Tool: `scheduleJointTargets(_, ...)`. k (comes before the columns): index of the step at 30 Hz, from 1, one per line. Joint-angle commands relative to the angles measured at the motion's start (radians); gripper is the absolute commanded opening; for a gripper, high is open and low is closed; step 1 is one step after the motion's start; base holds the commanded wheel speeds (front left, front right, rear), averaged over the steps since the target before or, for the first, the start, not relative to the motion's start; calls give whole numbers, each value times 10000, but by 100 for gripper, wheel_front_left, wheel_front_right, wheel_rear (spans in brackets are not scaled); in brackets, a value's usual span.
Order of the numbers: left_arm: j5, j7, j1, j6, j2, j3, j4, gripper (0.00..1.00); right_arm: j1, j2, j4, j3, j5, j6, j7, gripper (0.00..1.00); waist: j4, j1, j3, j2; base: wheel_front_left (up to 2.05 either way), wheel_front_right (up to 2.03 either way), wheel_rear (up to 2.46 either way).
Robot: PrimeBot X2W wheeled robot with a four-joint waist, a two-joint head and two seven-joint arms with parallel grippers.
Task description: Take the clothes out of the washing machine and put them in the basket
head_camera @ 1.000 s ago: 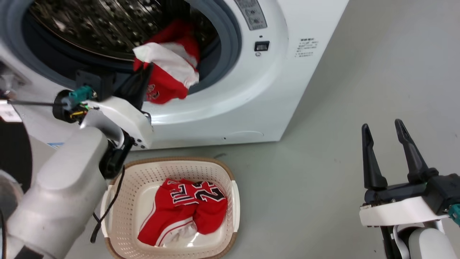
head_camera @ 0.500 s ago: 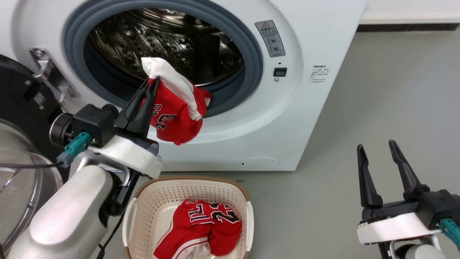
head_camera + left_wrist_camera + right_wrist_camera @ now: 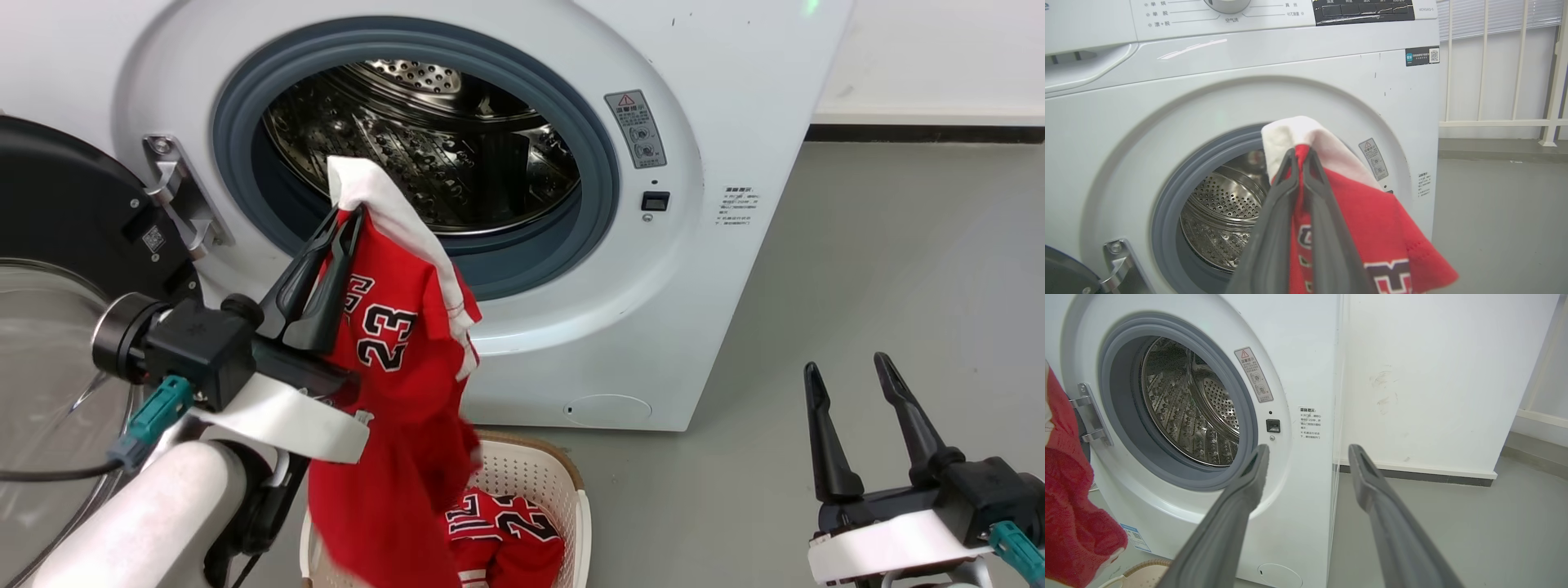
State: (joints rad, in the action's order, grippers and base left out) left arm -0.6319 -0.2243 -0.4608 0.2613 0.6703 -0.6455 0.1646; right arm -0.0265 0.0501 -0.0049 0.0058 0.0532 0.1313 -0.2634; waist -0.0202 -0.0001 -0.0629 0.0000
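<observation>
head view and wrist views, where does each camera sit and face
Head view: on the head, facing down at the washing machine and basket; left tool shut on a red jersey, right tool open.
Left wrist view: on that wrist, facing the porthole along its shut fingers.
Right wrist view: on that wrist, facing the machine's front and a white wall between open fingers.
All three share the steel drum and jersey.

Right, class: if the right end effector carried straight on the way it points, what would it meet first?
Probably the large white front-loading washing machine: the open right end effector aims at its front panel, right of the grey porthole gasket, near the corner. Depth is unclear.
</observation>
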Motion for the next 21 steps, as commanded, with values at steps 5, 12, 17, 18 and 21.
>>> scheduleJointTargets(5,105,168,428,282,280,-31,622,0,-195,1,11,20,28,-10,-20,100,-61,1,98,0,0,0,0)
scheduleJointTargets(12,-41,351,1022,308,414,-303,834,0,-91,1,-56,47,49,-10,-20,100,-46,1,-108,0,0,0,0)
scheduleJointTargets(17,-216,368,1368,-44,171,-770,259,0,168,1,-130,16,21,-10,-20,100,48,1,-598,0,0,0,0)
scheduleJointTargets(18,-241,392,1434,-152,126,-898,36,0,237,1,-140,16,-5,-10,-20,100,81,1,-732,0,0,0,0)
scheduleJointTargets(21,-338,306,1488,-504,-154,-1208,-874,0,514,-1,-194,29,-42,-10,-20,100,234,1,-1192,0,0,0,0)
